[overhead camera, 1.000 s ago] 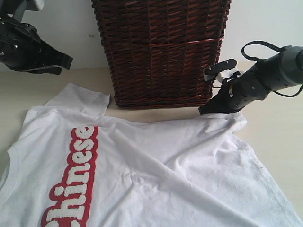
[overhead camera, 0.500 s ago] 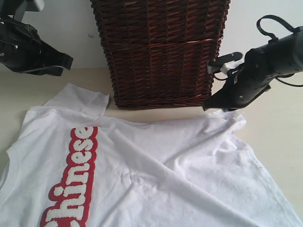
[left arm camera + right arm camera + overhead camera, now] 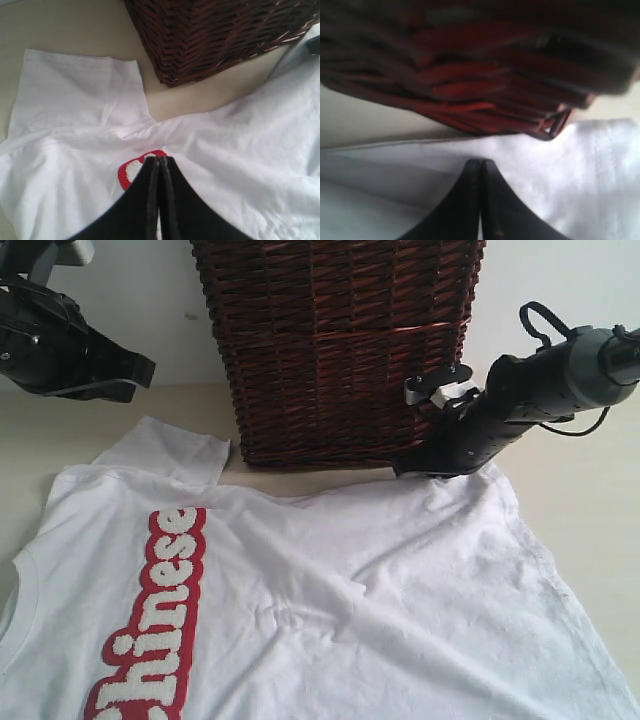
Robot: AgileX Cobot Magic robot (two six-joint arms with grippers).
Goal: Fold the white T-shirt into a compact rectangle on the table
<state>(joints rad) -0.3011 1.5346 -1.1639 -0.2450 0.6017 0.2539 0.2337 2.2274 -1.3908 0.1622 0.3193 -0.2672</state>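
Well, in the exterior view the white T-shirt [image 3: 350, 590] lies spread out on the pale surface [image 3: 590, 500] and fills most of the near part of the picture. Fuzzy white lettering [image 3: 165, 610] with a red edge runs along its left side. One short sleeve [image 3: 170, 450] sticks out toward the back, just beside the dark brown wicker basket [image 3: 340, 340] that stands behind the shirt. The left pincer [image 3: 148, 368] hangs in the air at the far left, well apart from the shirt. The right pincer [image 3: 402, 472] is low down at the back edge of the shirt, close to the bottom of the basket. I cannot tell if its tip touches the cloth. In the left wrist view the left pincer [image 3: 159, 159] has its two black jaws pressed tight together with nothing between them. Past it lie the T-shirt [image 3: 240, 150], a bit of the red lettering [image 3: 131, 171], the flat sleeve [image 3: 75, 90], the bare surface [image 3: 65, 25] and a corner of the basket [image 3: 215, 35]. In the right wrist view the right pincer [image 3: 480, 162] is also closed tight, and no cloth shows between its jaws. It sits over the white shirt [image 3: 580, 165], with the blurry basket [image 3: 470, 60] very near and a strip of surface [image 3: 360, 120] beside it.
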